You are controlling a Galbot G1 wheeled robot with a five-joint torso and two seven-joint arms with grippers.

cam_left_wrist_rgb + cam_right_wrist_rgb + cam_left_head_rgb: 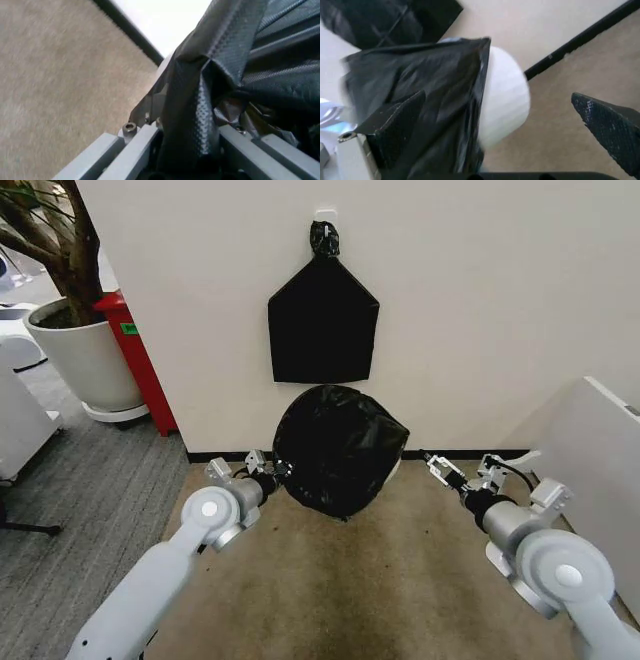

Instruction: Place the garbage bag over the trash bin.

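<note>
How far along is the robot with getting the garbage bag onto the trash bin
Mostly done: the garbage bag already drapes most of the trash bin. In hand: the left gripper is clamped on bag plastic at the bin's side. Left: one cream side is bare by the open right gripper, which holds nothing.

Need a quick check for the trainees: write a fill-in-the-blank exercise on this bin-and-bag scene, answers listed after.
1. The garbage bag draped over the trash bin is ____ in colour.
2. The ____ gripper is shut on the garbage bag's plastic.
3. The right gripper hangs apart from the bag with its fingers ____.
4. A flat black bag hangs on the ____ above the bin.

Missing words: black; left; open; wall
</note>
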